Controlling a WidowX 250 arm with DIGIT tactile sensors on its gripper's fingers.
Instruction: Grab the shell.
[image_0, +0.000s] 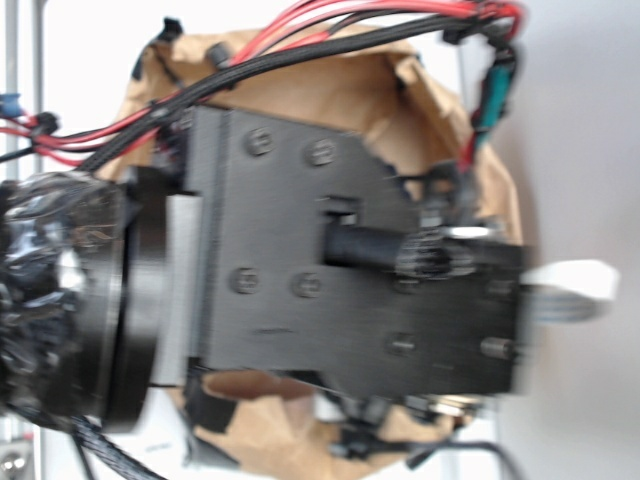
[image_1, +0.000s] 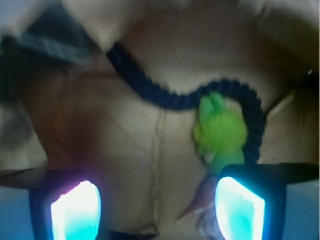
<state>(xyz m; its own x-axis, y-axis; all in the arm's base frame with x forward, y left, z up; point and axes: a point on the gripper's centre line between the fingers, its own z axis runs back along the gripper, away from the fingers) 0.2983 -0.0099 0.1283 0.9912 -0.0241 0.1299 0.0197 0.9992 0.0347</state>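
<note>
In the wrist view the shell (image_1: 200, 201) shows as a blurred tan, tapering shape with its point toward the lower left. It lies on the brown paper floor just inside my right pad (image_1: 239, 210). Part of it is hidden behind that pad. My gripper (image_1: 157, 212) is open, its two glowing pads wide apart, with only bare paper in the middle of the gap. I cannot tell whether the right pad touches the shell. In the exterior view the shell is hidden under the arm's black wrist block (image_0: 330, 280).
A fuzzy lime-green plush toy (image_1: 220, 131) lies right behind the shell. A dark blue rope (image_1: 150, 92) curves around the toy. Crumpled brown paper walls (image_0: 330, 85) ring the space. Red and black cables (image_0: 300, 45) run over the top.
</note>
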